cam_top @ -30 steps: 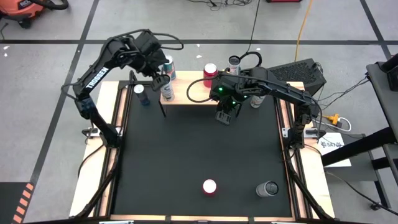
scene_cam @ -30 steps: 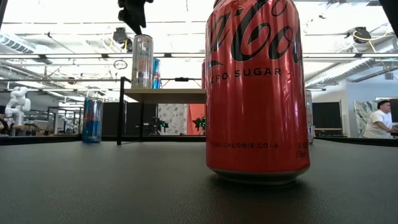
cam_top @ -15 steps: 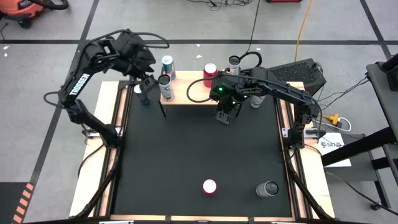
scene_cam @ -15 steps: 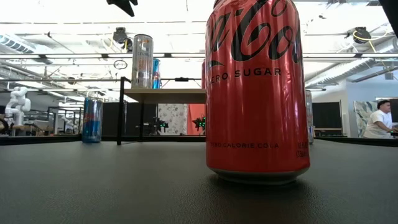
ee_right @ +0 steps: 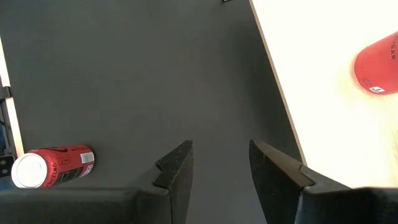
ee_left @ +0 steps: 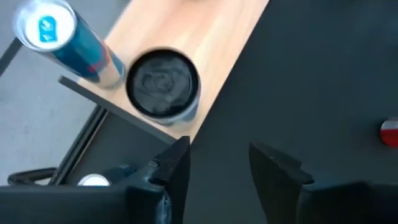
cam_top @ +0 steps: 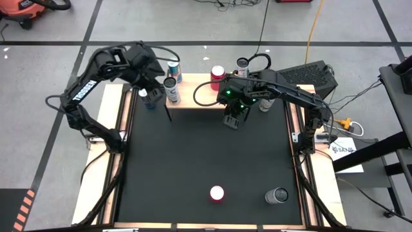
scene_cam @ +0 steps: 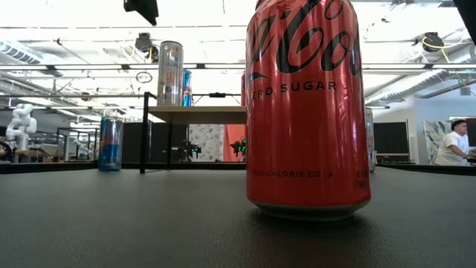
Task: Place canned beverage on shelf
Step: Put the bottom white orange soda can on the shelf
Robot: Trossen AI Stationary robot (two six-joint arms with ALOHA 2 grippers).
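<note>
At the far left corner of the black surface [cam_top: 206, 148], a blue can [cam_top: 147, 98] stands on the mat just beside the shelf [cam_top: 199, 94], partly under the left gripper [cam_top: 152, 90], which hangs above that corner; its wrist view shows its fingers [ee_left: 177, 163] apart with nothing between them. Next comes the shelf itself, a light-wood board on thin black legs at the far edge of the surface. On its left end a silver can with a dark top [cam_top: 170, 89] stands upright near the front edge, and a blue-and-white can [cam_top: 174, 68] stands just behind it toward the back edge. Farther along the board, a red can [cam_top: 217, 77] stands upright at the back. Just in front of the shelf's right half, the right gripper [cam_top: 233, 120] hangs over the mat, its fingers [ee_right: 179, 163] apart and empty. On the shelf's right end, another dark-topped can [cam_top: 242, 64] stands at the back, and beyond the shelf a further can [cam_top: 264, 103] is partly hidden under the right arm. Near the front edge of the surface, well apart from the shelf, an upright red cola can [cam_top: 217, 193] stands, filling much of the low view, and to its right a silver can [cam_top: 277, 196] stands.
</note>
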